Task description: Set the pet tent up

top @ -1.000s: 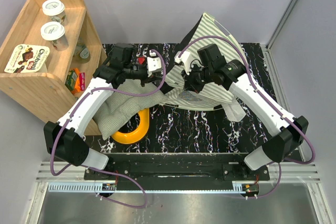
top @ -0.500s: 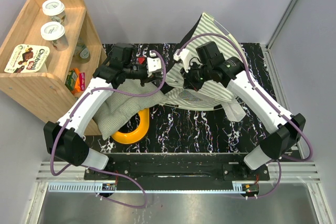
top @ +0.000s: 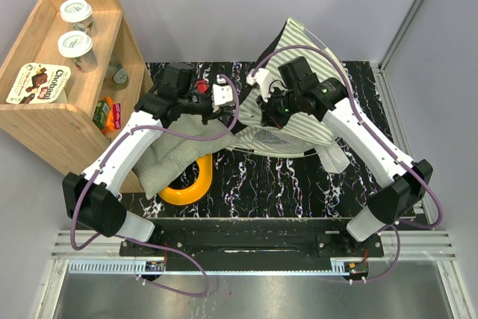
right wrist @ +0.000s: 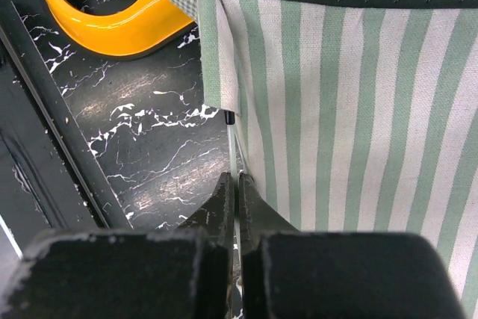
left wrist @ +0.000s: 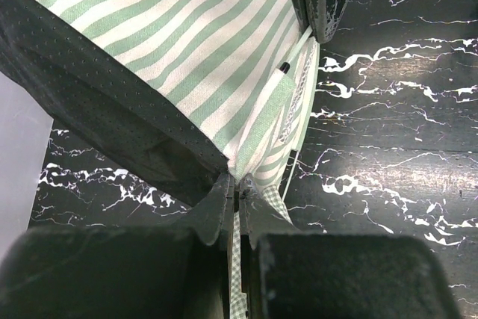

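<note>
The pet tent [top: 299, 134] lies half collapsed at the back right of the table, green-and-white striped with a mesh window [top: 267, 137]. My left gripper [top: 222, 110] is at its left corner. In the left wrist view it [left wrist: 237, 188] is shut on that corner of the tent [left wrist: 187, 42], with fabric pinched between the jaws. My right gripper [top: 270, 115] is at the tent's edge. In the right wrist view it [right wrist: 236, 178] is shut on a thin pole [right wrist: 232, 147], whose black tip sits at the striped fabric's [right wrist: 351, 110] hem.
A checked cushion [top: 166, 158] lies under the left arm, partly over a yellow ring [top: 190, 187]. A wooden shelf [top: 45, 113] with cups and a carton stands at the left. Grey walls close the back and the sides.
The right arm has barely moved with the pole. The left arm has shifted slightly. Both grips are unchanged.
</note>
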Tool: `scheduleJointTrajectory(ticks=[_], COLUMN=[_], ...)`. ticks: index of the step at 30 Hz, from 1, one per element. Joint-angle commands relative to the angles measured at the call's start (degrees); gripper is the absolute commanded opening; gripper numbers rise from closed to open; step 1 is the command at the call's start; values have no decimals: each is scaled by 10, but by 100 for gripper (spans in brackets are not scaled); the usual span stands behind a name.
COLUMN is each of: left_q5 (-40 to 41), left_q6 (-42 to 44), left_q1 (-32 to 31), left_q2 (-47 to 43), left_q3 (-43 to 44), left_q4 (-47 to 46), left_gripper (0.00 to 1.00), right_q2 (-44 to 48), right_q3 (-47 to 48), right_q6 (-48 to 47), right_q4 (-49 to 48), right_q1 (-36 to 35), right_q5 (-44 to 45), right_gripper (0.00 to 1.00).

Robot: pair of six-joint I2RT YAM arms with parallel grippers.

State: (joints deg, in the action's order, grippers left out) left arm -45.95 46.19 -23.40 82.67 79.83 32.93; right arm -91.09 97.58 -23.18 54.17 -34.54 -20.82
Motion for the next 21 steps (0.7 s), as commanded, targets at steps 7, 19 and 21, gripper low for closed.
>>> scheduleJointTrajectory(ticks=[7,19,21], left_q5=[12,-12,0], left_q6=[-5,-29,-25], left_q1=[-25,-49,-49], left_q2=[-5,5,5], left_q3=[40,46,38], left_q4=[13,6,4], left_gripper=[0,0,0], right_q2=[-19,-25,-16], right_q3=[29,31,23], right_q6=[-7,-6,-1], right_q4=[46,33,25], right_q1=[19,19,19], right_q5=[0,-13,-4], right_gripper=[0,0,4])
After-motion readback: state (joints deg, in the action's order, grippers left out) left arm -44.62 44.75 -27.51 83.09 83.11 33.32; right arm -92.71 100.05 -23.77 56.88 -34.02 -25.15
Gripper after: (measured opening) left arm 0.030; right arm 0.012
